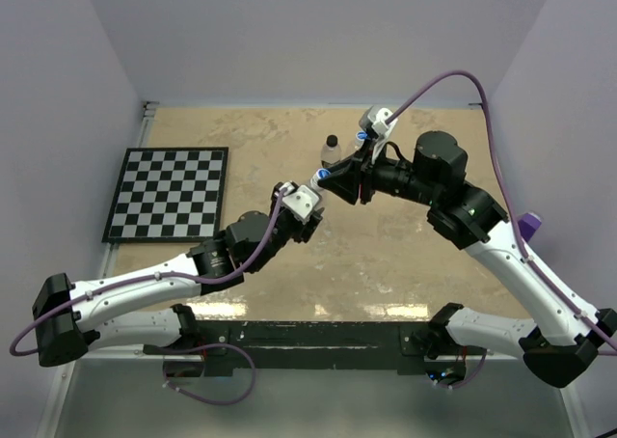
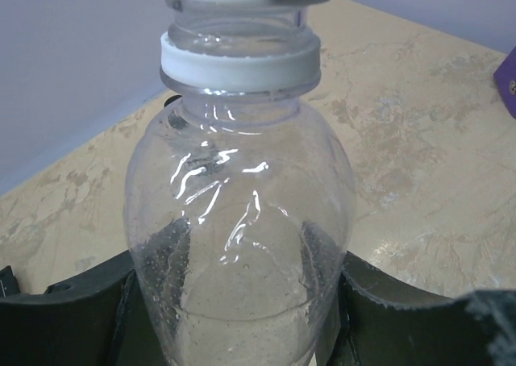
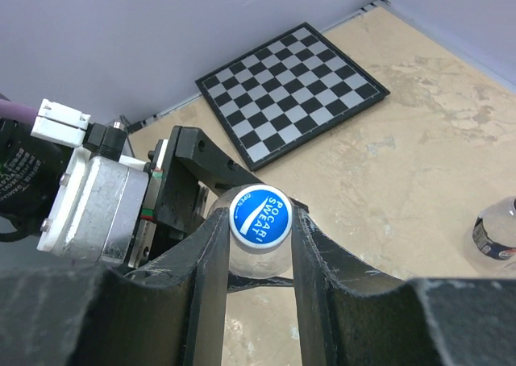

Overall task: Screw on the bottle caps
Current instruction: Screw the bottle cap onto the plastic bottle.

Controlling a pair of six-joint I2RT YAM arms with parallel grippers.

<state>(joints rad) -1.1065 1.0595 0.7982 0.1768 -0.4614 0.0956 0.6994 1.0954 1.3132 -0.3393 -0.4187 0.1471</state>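
My left gripper (image 2: 242, 297) is shut on the body of a clear bottle (image 2: 242, 213) and holds it above the table in mid-scene (image 1: 310, 191). A blue cap with white print (image 3: 260, 216) sits on its neck. My right gripper (image 3: 260, 225) is shut on that cap, one finger on each side; it shows in the top view (image 1: 324, 177) too. A second clear bottle with a black cap (image 1: 331, 150) stands on the table just behind. A third bottle with a blue cap (image 1: 361, 137) shows partly behind my right wrist.
A black-and-white chessboard (image 1: 168, 193) lies at the left of the beige table (image 1: 241, 139). A purple object (image 1: 531, 226) sits at the right edge. A clear bottle (image 3: 497, 233) shows at the right edge of the right wrist view. Grey walls enclose the table.
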